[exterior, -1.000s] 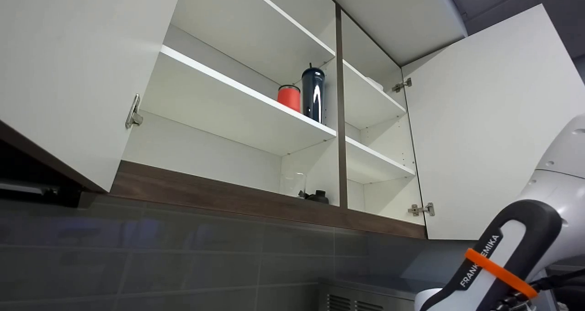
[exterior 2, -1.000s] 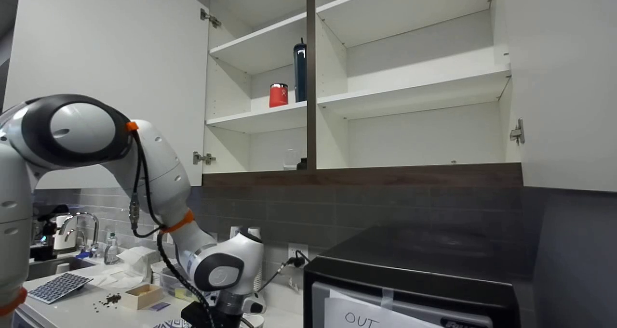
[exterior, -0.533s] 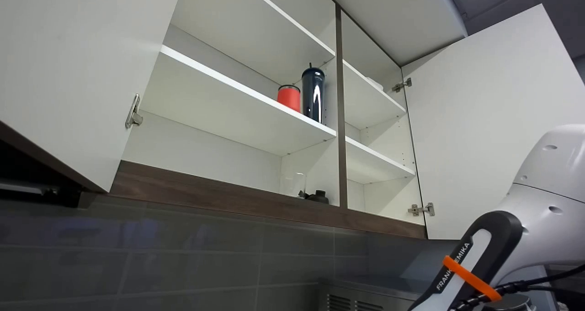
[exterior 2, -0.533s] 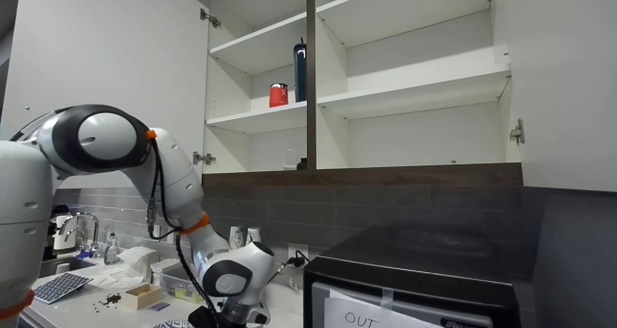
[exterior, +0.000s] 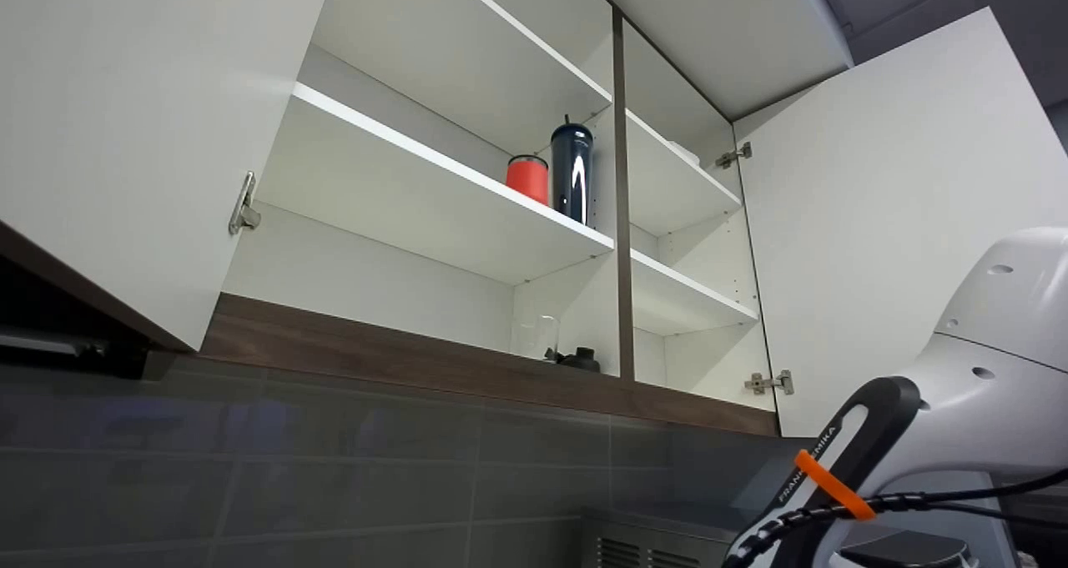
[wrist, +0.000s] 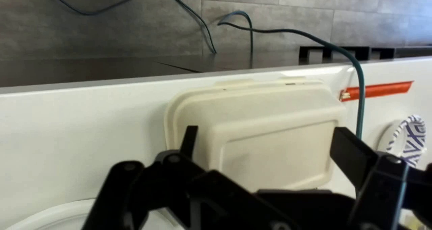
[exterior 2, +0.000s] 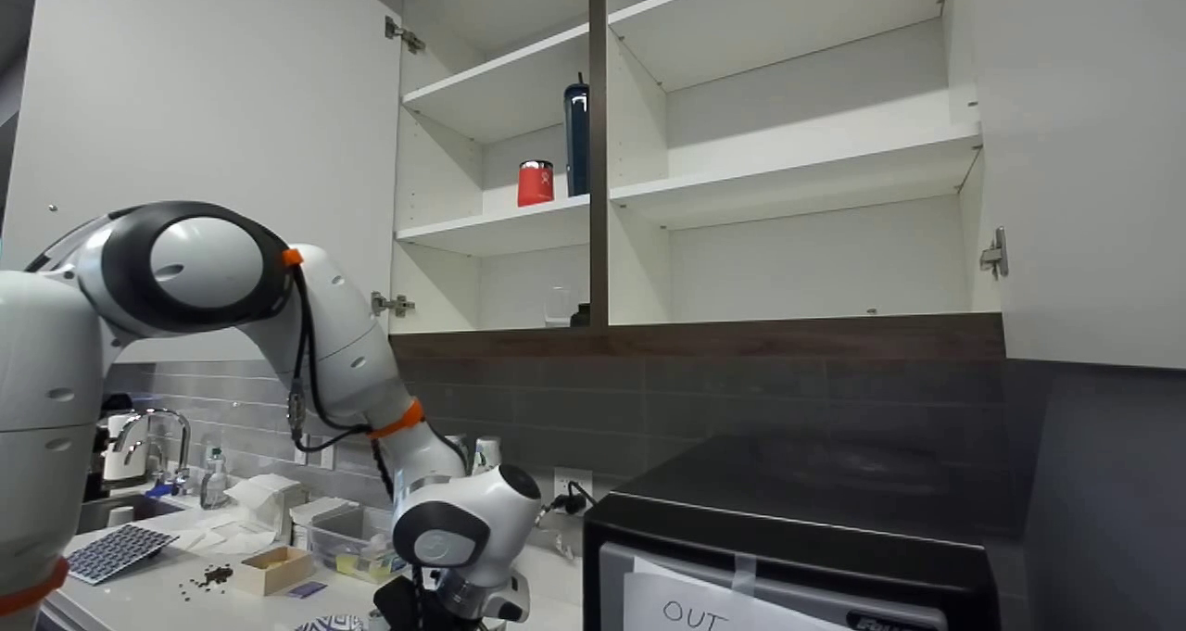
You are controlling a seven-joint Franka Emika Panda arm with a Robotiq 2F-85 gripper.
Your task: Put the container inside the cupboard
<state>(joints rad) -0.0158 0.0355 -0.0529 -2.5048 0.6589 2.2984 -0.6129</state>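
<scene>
The place was a kitchen. In an exterior view, a faucet [exterior 2: 184,448] stood at a sink [exterior 2: 151,509] at the lower left, a white counter [exterior 2: 213,612] ran below a gray tiled wall [exterior 2: 500,409], and across the upper frame an open cupboard [exterior 2: 788,337] held a red cup [exterior 2: 535,186] and a tall dark bottle [exterior 2: 576,140].

- container [wrist: 263,138]: lower edge partly hid by gripper [wrist: 265,135], wrist view
- arm [exterior: 984,409]: cut off by frame, both ext. views
- white item [exterior: 686,153], ext. view: mostly hid by upper cupboard shelf [exterior: 672,184], can't ID
- sign [exterior 2: 741,611]: cut off @ btm
</scene>
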